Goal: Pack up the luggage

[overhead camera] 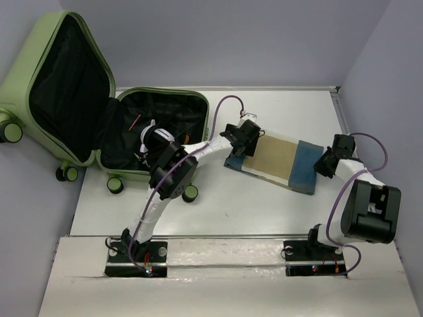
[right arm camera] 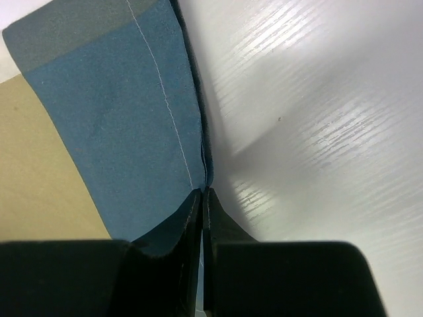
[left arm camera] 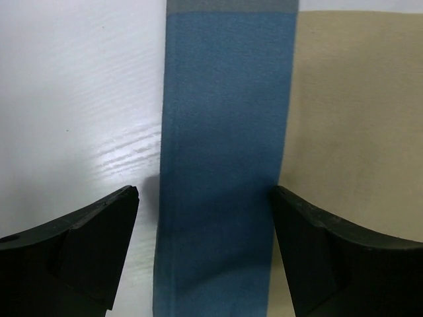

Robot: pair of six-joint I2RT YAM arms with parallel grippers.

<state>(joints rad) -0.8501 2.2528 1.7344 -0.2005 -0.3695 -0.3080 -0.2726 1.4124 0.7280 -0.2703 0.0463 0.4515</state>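
Observation:
The luggage (overhead camera: 25,74), a light olive-green suitcase, lies open at the far left with its black lining showing. A folded tan and blue cloth (overhead camera: 277,158) lies flat on the table to its right. My left gripper (overhead camera: 239,148) is open over the cloth's left end. In the left wrist view its jaws (left arm camera: 205,193) straddle the blue band (left arm camera: 225,99), one on each side. My right gripper (overhead camera: 325,165) is shut on the cloth's right blue edge. In the right wrist view the fingers (right arm camera: 204,193) pinch the seam of the blue fabric (right arm camera: 112,99).
White and black items with a red piece (overhead camera: 153,137) lie in the suitcase's lower half. The raised lid (overhead camera: 99,53) stands at the far left. Grey walls close the table at the back and right. The white table (overhead camera: 218,205) lies in front of the cloth.

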